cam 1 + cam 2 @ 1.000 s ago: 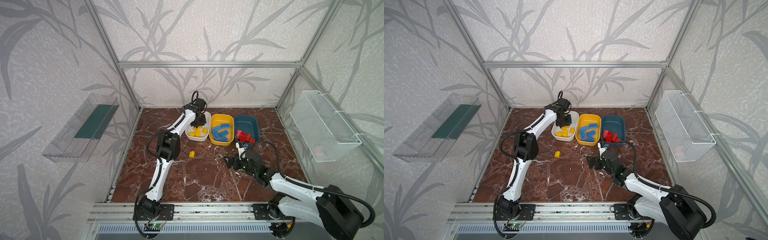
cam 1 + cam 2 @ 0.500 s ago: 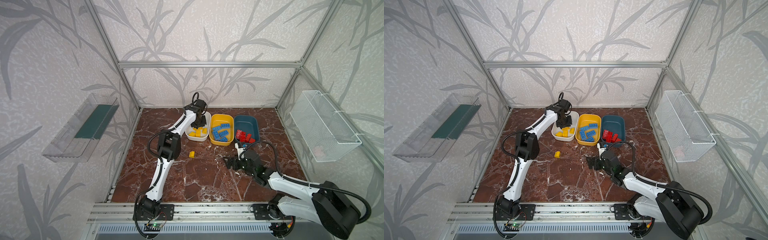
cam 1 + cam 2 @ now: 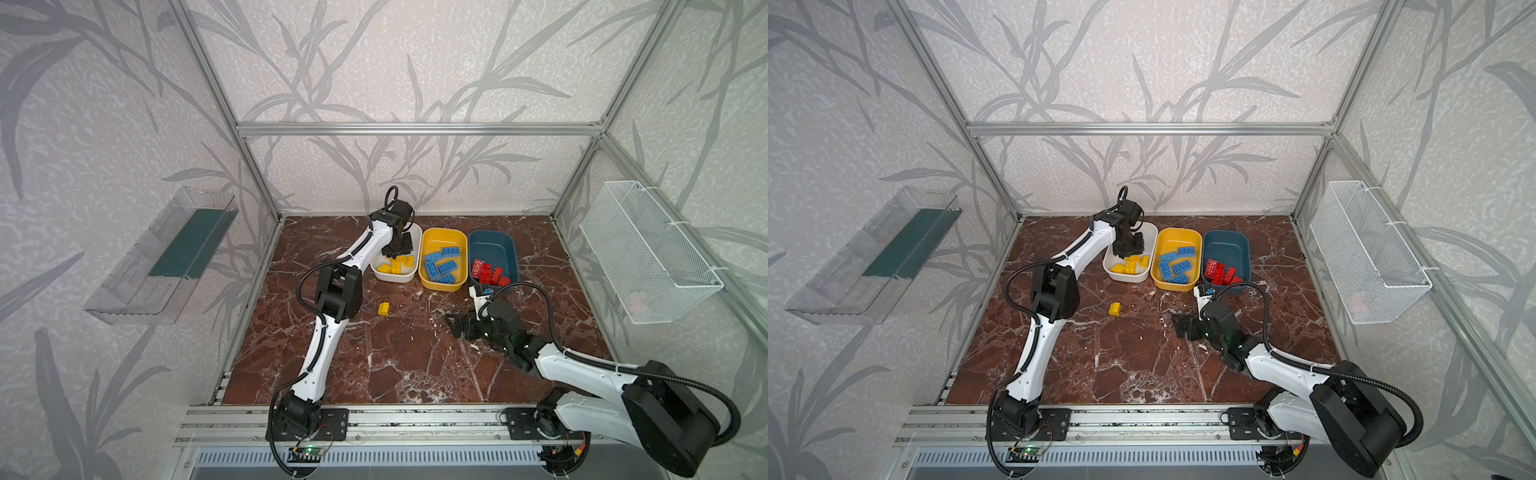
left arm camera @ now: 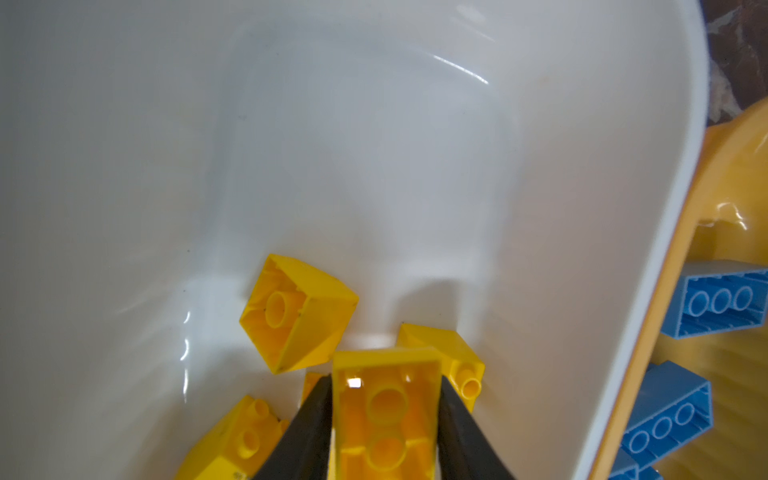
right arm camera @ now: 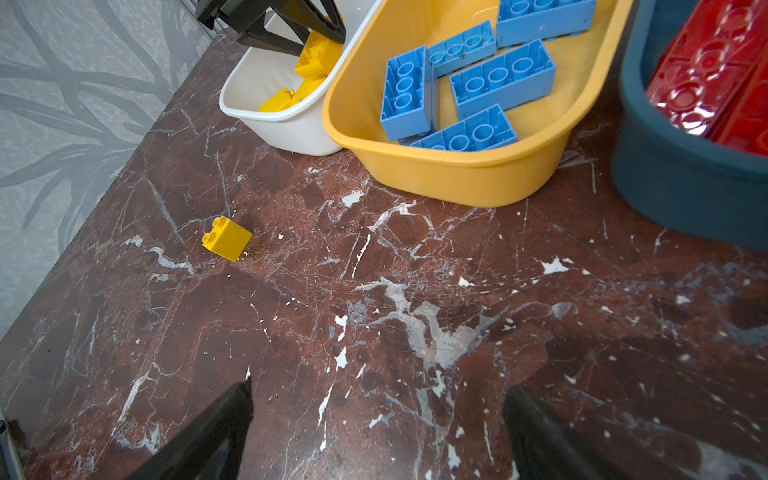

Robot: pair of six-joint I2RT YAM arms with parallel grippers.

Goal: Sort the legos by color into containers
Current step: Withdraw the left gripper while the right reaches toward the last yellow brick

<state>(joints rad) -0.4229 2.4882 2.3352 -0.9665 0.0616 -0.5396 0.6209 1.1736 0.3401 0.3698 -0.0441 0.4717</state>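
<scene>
Left claw point(image 3: 397, 250) pointing down, far forward; right claw point(image 3: 455, 327) low, jaws wide.

Both top views look down from high onto the whole tabletop point(image 3: 395, 365). The left wrist view sits close inside the white tub point(image 4: 291, 145); the right wrist view, low behind the right tool point(image 5: 378, 388), shares that tub.

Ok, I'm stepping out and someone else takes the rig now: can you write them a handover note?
Left gripper: shut, held yellow brick between its fingers, above the white tub.
Right gripper: open, empty, over the table.
Done: yellow bricks in the white tub, blue bricks in the yellow tub, red bricks in the teal tub.
Left: release the held yellow brick; fetch the loose yellow brick from the table.
</scene>
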